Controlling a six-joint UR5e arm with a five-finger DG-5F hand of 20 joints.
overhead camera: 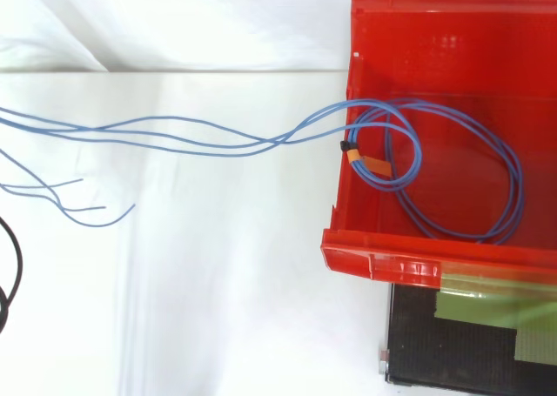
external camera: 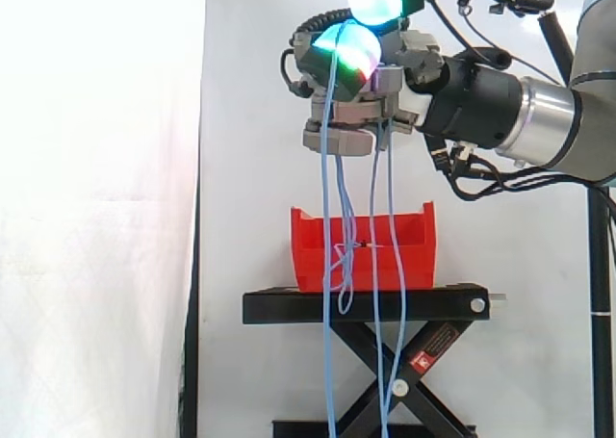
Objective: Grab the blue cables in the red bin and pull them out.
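Thin blue cables point(external camera: 327, 361) are dangling in front of the black scissor stand point(external camera: 289, 306), one coil lying in the red plastic bin point(overhead camera: 418, 39). Up above, the robot hand's point(external camera: 351, 120) fingers point(external camera: 346, 53) are clenching them.

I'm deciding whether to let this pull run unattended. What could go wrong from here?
Part of the blue cables lies coiled in the red bin, bound by an orange tie; it may catch on the wall and drag the bin off the black stand. Loose strands hang from the hand past the stand's scissor legs and might snag there.
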